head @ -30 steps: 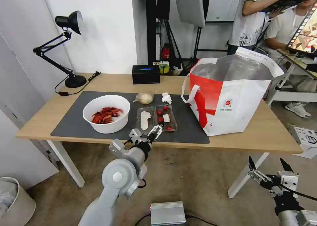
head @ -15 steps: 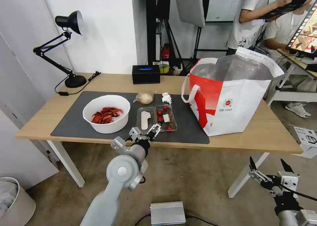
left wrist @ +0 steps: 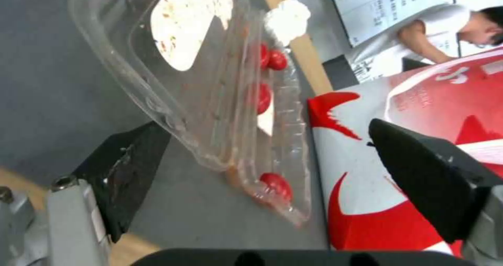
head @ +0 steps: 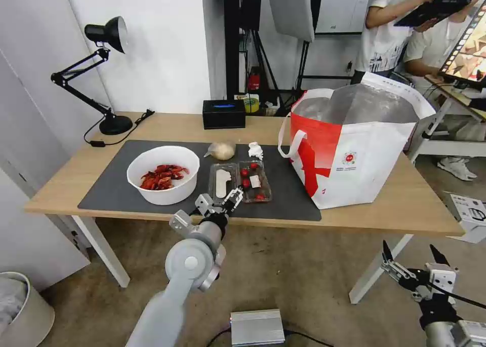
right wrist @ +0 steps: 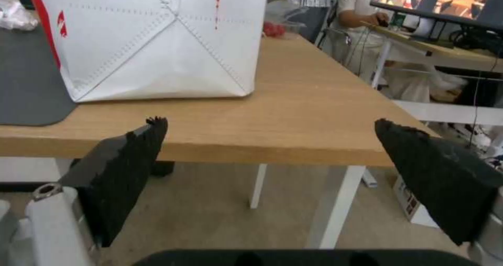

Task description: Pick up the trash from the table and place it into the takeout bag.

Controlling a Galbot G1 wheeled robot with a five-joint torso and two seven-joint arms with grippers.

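Fingers point(left wrist: 131, 171) of my left gripper point(head: 218, 201) are spread wide, one on each side of the near end of the tray point(head: 241, 181). They do not squeeze it. The tray is clear, with small red bits inside, and it lies on the grey mat point(head: 116, 190).

Just beside the tray, on its left, sits the white bowl point(head: 163, 174) with red scraps. Behind the tray lie the beige lump point(head: 223, 150) and the white tissue point(head: 255, 150), close together. To the right of the tray stands the big red and white bag point(head: 354, 149), with its shiny top wide open. All of this is on the table point(head: 405, 205).

My right gripper point(head: 411, 258) hangs low, off the near right corner of the table, far from the tray. Its two fingers are wide apart too, with nothing between them.
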